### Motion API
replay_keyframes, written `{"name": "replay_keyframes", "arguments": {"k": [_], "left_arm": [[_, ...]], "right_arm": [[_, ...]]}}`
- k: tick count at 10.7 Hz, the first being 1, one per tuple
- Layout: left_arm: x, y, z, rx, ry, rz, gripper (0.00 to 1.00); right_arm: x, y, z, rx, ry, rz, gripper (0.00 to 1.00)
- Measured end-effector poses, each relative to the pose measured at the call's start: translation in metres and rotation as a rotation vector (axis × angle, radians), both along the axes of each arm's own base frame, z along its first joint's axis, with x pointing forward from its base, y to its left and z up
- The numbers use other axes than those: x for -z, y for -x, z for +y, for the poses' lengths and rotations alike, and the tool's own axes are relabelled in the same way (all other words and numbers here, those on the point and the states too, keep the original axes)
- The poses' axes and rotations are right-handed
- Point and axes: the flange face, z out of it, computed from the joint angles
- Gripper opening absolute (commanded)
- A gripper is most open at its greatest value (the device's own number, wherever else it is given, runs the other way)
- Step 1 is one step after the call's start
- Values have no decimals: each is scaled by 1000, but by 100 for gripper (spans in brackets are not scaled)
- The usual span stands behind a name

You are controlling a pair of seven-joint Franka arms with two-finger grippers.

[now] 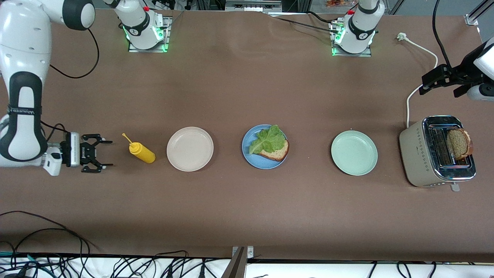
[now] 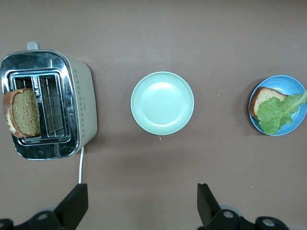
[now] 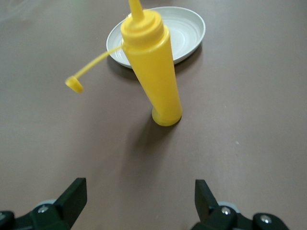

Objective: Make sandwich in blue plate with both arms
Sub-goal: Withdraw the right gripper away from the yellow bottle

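A brown table (image 1: 247, 88) carries a row of things from one arm's end to the other. In the middle stands the blue plate (image 1: 251, 154), holding one wholegrain bread slice (image 1: 277, 152) with a ruffled lettuce leaf (image 1: 266, 139) lying partly over it. Toward the left arm's end sit a pale green plate (image 1: 354, 153) and then a beige toaster (image 1: 415, 154), from whose slot a second bread slice (image 1: 459, 143) sticks up. Toward the right arm's end sit a beige plate (image 1: 190, 148) and a yellow squeeze bottle (image 1: 142, 151), upright with its cap hanging off on a strap.

The right gripper (image 1: 106, 153) is low near the table at its own end, just beside the bottle and apart from it, fingers spread wide and holding nothing. The left gripper (image 1: 424, 85) hangs above the table near the toaster, fingers also spread wide and empty. Both are well apart from the blue plate and its bread and lettuce.
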Motion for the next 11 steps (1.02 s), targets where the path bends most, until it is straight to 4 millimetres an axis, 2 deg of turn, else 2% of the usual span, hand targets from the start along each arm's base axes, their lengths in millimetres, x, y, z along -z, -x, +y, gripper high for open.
{"name": "replay_keyframes", "arguments": {"k": [3,5,9,11], "left_arm": [[0,0,0,0,0,0,100],[0,0,1,-1,0,0,100],[0,0,9,-16,0,1,100],[0,0,9,-16,0,1,100]], "right_arm": [[-75,-4,-3,171,208,139,100],[-121,-4,9,290,341,209,100],[-197,-2,65,576,581,314,100],[-228,3,95,705,623,355,100]]}}
